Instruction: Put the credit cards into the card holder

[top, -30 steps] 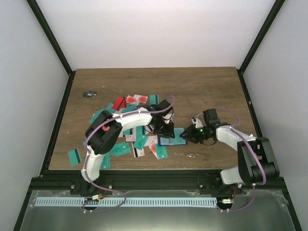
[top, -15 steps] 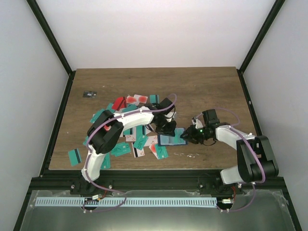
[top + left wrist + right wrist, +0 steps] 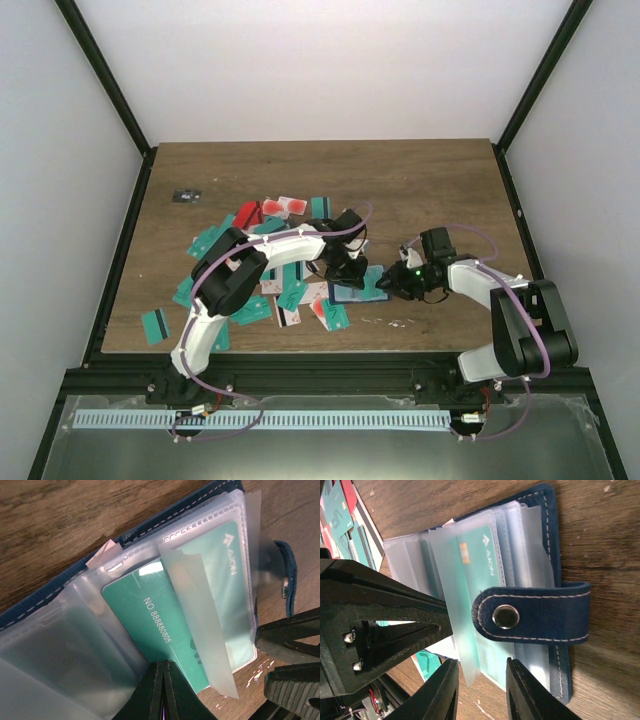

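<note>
Over wooden table (image 3: 420,180), sets left gripper (image 3: 162,680), pinched shut, against near short edge of teal credit card (image 3: 145,620), partly sleeved in open card holder (image 3: 535,615), long axis running straight away from fingertips. Straddles holder's clasp side with right gripper (image 3: 477,672), jaws narrow; grip unclear.

Card holder (image 3: 540,615) is navy blue with white stitching and silver snap. Sleeved card (image 3: 150,620) is teal with white lettering. Loose credit cards (image 3: 155,325) are teal, red, or white with red blotches; table (image 3: 420,180) is brown wood grain
</note>
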